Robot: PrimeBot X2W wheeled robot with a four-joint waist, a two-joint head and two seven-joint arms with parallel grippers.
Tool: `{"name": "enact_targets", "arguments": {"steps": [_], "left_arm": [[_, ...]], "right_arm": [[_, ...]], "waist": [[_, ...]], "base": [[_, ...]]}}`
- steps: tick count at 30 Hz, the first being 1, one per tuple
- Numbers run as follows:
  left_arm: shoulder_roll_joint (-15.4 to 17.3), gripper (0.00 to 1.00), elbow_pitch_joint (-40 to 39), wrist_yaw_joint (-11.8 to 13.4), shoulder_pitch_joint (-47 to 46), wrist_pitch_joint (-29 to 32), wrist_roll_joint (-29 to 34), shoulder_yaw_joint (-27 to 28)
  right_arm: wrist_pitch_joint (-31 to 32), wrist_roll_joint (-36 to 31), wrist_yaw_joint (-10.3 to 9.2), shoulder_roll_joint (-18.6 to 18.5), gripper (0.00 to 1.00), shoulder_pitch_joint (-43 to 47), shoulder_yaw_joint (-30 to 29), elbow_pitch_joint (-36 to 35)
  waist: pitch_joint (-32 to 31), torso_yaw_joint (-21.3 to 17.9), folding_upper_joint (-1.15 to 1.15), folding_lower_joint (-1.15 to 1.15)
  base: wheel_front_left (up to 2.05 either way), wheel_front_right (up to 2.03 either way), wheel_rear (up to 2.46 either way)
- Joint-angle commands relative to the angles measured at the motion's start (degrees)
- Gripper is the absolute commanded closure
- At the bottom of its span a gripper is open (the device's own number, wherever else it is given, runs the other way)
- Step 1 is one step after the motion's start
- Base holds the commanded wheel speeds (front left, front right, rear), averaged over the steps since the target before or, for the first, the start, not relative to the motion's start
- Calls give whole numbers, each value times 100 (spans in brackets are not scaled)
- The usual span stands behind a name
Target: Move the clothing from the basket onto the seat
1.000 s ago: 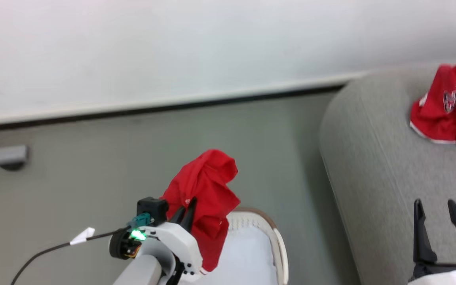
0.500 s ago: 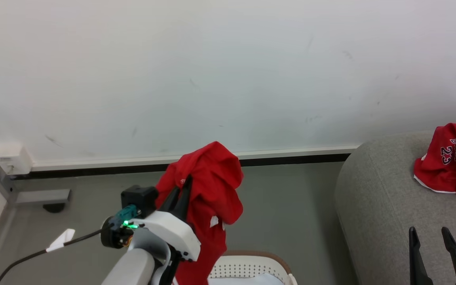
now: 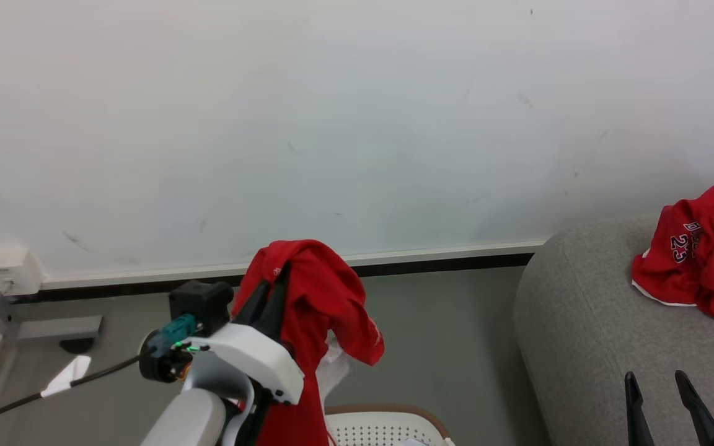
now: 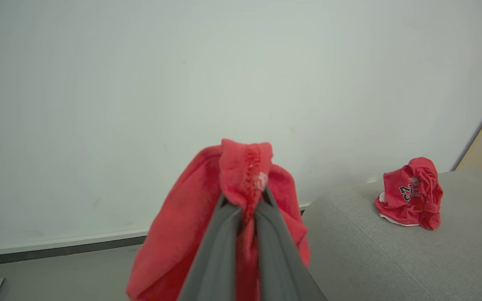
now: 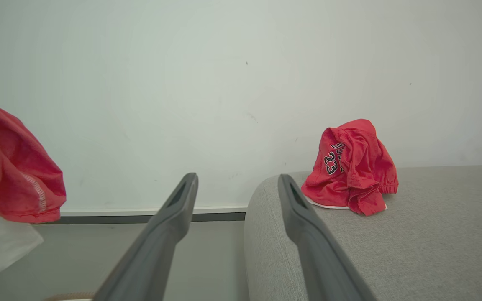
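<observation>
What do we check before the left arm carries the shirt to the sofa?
1. Grip of left tool on shirt: ok, shut.
2. Hem of shirt clear of basket: cannot tell, runs off frame.
3. Hold on white cloth beside shirt: cannot tell.
4. Other arm, right tool open and empty: ok.
5. Room on sofa beside jersey: ok.

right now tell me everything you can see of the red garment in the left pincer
The red garment is soft, crumpled cloth with a stitched hem and a small white tag. It is pinched in the shut left pincer, draped over it and hanging down towards the basket, with a white piece beside it.
</observation>
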Motion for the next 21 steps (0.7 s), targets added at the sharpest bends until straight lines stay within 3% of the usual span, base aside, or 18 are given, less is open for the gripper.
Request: {"name": "enact_targets", "arguments": {"steps": [1, 15, 21], "left_arm": [[48, 100, -78, 14, 99, 26, -33, -8], [79, 100, -351, 70, 128, 143, -38, -102], [89, 100, -379, 57, 102, 170, -48, -163]], "right_arm": [[-9, 11, -15, -16, 0, 95, 1, -20], [-9, -57, -15, -16, 0, -28, 137, -92], [-8, -132, -15, -91, 0, -120, 645, -312]], "waist": [[4, -10, -1, 0], [24, -91, -1, 0], [40, -113, -1, 0]], "base": [[0, 0, 0], [0, 0, 0], [0, 0, 0]]}}
